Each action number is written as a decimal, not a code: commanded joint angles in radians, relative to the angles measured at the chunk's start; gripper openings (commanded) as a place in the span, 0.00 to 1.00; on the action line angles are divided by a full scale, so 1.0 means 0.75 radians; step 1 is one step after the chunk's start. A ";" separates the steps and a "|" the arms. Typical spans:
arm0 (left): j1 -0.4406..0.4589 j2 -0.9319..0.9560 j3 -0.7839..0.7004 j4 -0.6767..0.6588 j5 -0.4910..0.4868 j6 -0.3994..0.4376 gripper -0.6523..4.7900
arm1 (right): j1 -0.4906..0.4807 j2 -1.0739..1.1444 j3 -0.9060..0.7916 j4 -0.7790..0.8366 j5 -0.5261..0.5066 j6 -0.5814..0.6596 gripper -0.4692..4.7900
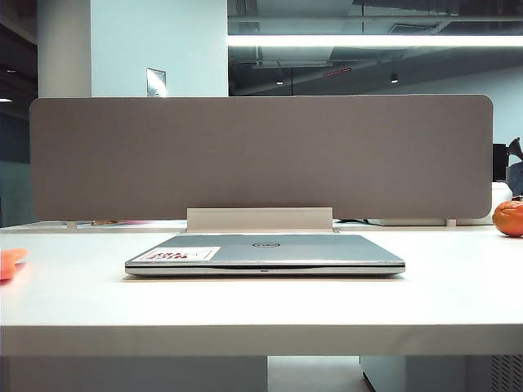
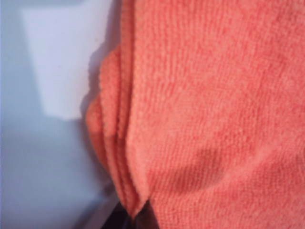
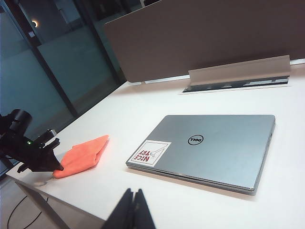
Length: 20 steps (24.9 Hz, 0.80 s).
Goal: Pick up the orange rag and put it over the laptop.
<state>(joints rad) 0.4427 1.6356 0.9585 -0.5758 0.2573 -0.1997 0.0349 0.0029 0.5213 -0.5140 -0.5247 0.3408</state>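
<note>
The orange rag point(image 3: 83, 155) lies folded on the white table near its left corner, a bright soft cloth; only its end shows at the exterior view's left edge point(image 1: 10, 263). My left gripper point(image 3: 57, 166), black, sits at the rag's outer end. In the left wrist view the rag point(image 2: 209, 119) fills the frame and its folded layers run into my left gripper point(image 2: 138, 220), which is shut on them. The laptop point(image 1: 261, 251), silver-grey and closed, lies flat mid-table with a white-and-red sticker point(image 3: 148, 153) on its lid. My right gripper point(image 3: 134, 193) hangs shut and empty over the table's front, apart from both.
A grey partition panel point(image 1: 261, 155) stands along the table's back, with a white cable tray point(image 1: 259, 219) behind the laptop. A round orange ball point(image 1: 508, 218) sits at the far right. The table edge point(image 3: 71, 202) runs close by the rag.
</note>
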 commanded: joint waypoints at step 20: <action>-0.393 -0.165 0.370 0.176 0.570 -0.239 0.11 | -0.001 -0.004 0.007 0.023 -0.002 -0.001 0.08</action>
<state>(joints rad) 0.1734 1.5154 1.2102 -0.4694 0.6800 -0.3561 0.0341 0.0029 0.5209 -0.5140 -0.5243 0.3408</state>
